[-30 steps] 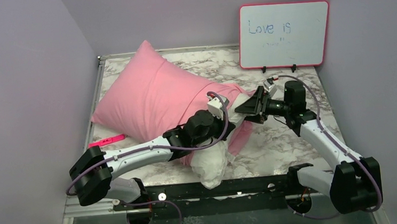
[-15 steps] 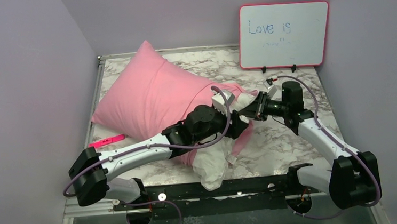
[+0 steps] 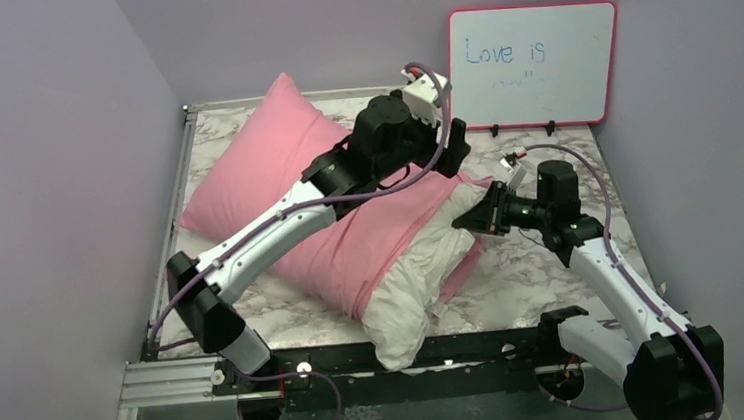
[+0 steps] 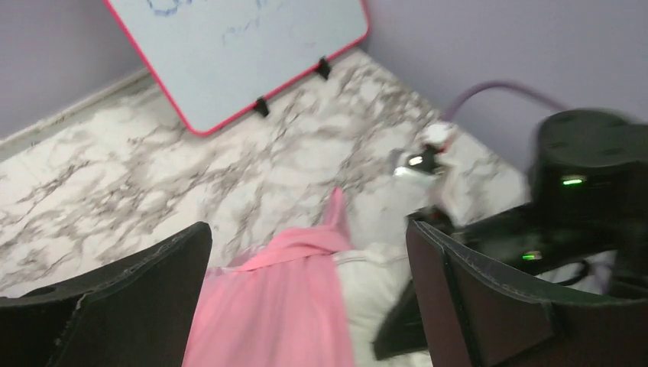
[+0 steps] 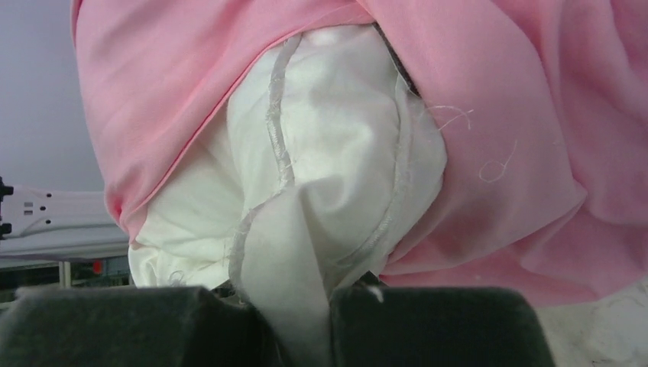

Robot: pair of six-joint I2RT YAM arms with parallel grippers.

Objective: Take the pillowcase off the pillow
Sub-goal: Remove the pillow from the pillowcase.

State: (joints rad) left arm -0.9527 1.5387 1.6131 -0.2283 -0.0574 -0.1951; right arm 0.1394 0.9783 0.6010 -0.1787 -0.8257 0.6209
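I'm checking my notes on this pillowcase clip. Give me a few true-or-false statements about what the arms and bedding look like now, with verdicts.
1. The right end effector is shut on the white fabric of the pillow. True.
2. The left end effector grips the pillowcase. False: its jaws stand wide open above the pink fabric and hold nothing.
3. The pillow is completely out of the pillowcase. False: only its near end sticks out, and the rest is covered in pink.
4. A whiteboard stands at the far right of the table. True.
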